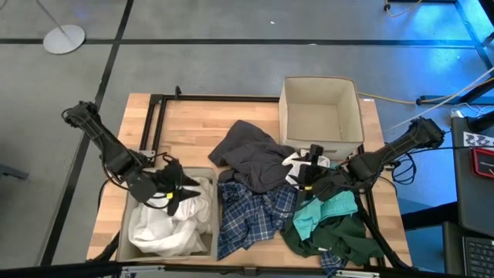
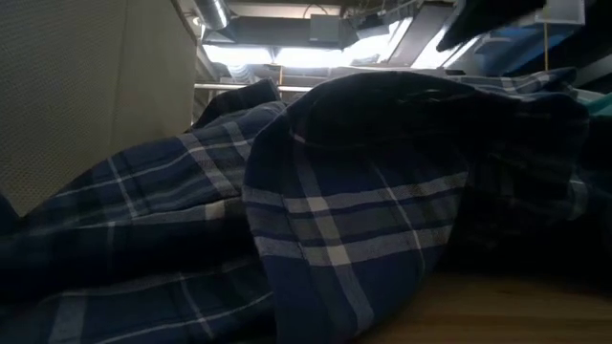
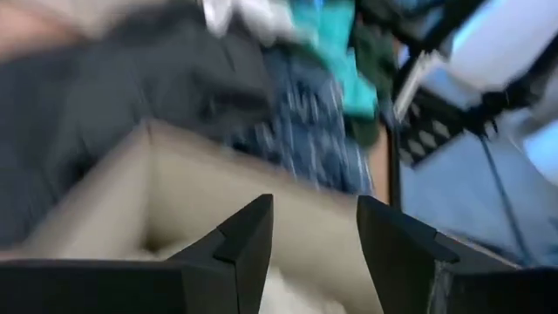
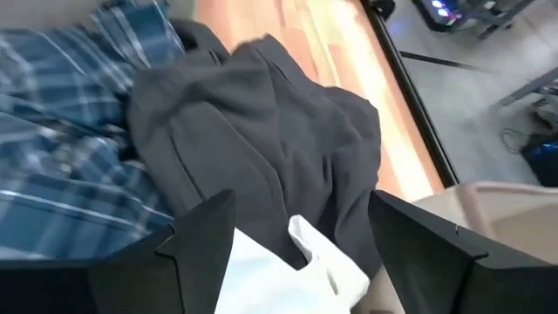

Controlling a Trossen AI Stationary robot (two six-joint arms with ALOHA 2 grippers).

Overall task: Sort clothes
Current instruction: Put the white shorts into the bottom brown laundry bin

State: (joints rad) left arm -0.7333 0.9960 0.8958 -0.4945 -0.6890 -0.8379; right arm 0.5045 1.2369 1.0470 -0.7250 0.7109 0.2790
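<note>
White clothes (image 1: pixel 171 222) lay in the near bin (image 1: pixel 127 232) under the parted, empty left gripper (image 1: pixel 176 191), so that drop looked done, while the part-open right gripper (image 1: pixel 306 176) hovered over a white piece (image 4: pixel 270 270) beside the grey garment (image 1: pixel 251 154), needing to descend and pinch.

The wooden table (image 1: pixel 193 127) is pale blond, striped by its planks and edged with a black metal frame (image 1: pixel 154 123). Upper right of centre in the high view stands a beige fabric bin (image 1: pixel 287 116); a second beige bin (image 1: pixel 212 224) at lower left holds white garments (image 1: pixel 166 224). At centre lies a dark grey garment (image 1: pixel 251 154), below it a blue-white plaid shirt (image 1: pixel 247 216). Lower right, a teal garment (image 1: pixel 324 212) lies on a dark green garment (image 1: pixel 340 239). A small white piece of cloth (image 1: pixel 296 162) shows right of centre. Both arms are black. The floor is grey with black lines.
</note>
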